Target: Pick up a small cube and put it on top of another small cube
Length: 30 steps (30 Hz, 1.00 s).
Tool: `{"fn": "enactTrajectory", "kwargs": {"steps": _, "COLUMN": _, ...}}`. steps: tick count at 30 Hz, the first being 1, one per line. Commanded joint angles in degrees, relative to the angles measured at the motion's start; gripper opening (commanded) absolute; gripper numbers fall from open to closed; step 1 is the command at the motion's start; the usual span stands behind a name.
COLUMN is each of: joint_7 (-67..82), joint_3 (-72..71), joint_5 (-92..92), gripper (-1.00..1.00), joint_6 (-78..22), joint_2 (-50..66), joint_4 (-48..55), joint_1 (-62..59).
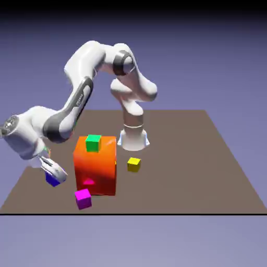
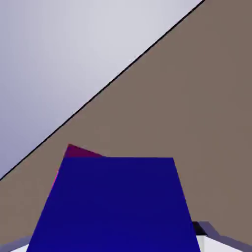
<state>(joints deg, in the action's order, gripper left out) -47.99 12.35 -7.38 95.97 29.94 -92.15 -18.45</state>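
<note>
Small cubes, four: I count one indigo [image 1: 53, 179], one magenta [image 1: 83, 199], one green [image 1: 93, 143] and one yellow [image 1: 134, 165]. Large blocks, one: orange [image 1: 96, 169]. Robot arms, one [image 1: 83, 62]. Desks, one [image 1: 182, 177]. Slivers of colour beside the arm, on the exterior view's left, are too small for me to identify or count.

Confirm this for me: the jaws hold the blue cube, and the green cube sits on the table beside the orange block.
Not quite: the exterior view shows the green cube on top of the orange block. The rest stands.
</note>
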Motion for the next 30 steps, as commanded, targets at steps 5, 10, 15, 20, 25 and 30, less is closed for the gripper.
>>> {"fn": "enactTrajectory", "kwargs": {"steps": 5, "joint_7": 4.0, "joint_3": 1.9, "joint_5": 4.0, "gripper": -1.0, "joint_6": -3.5, "joint_2": -10.4, "joint_4": -6.8, "joint_1": 5.8}}
{"fn": "enactTrajectory", "kwargs": {"steps": 10, "joint_7": 7.9, "joint_3": 3.7, "joint_5": 7.9, "gripper": -1.0, "joint_6": -7.0, "joint_2": -20.8, "joint_4": -13.6, "joint_1": 11.6}}
{"fn": "enactTrajectory", "kwargs": {"steps": 15, "joint_7": 11.5, "joint_3": 5.4, "joint_5": 11.4, "gripper": -1.0, "joint_6": -10.1, "joint_2": -30.1, "joint_4": -19.7, "joint_1": 16.8}}
{"fn": "enactTrajectory", "kwargs": {"steps": 20, "joint_7": 11.1, "joint_3": 5.6, "joint_5": 11.8, "gripper": -1.0, "joint_6": -2.4, "joint_2": -30.7, "joint_4": -28.0, "joint_1": 16.6}}
{"fn": "enactTrajectory", "kwargs": {"steps": 25, "joint_7": 11.1, "joint_3": 5.6, "joint_5": 11.8, "gripper": 1.0, "joint_6": -2.0, "joint_2": -30.8, "joint_4": -28.4, "joint_1": 16.6}}
{"fn": "enactTrajectory", "kwargs": {"steps": 30, "joint_7": 11.5, "joint_3": 5.4, "joint_5": 11.4, "gripper": 1.0, "joint_6": -10.1, "joint_2": -30.1, "joint_4": -19.7, "joint_1": 16.8}}
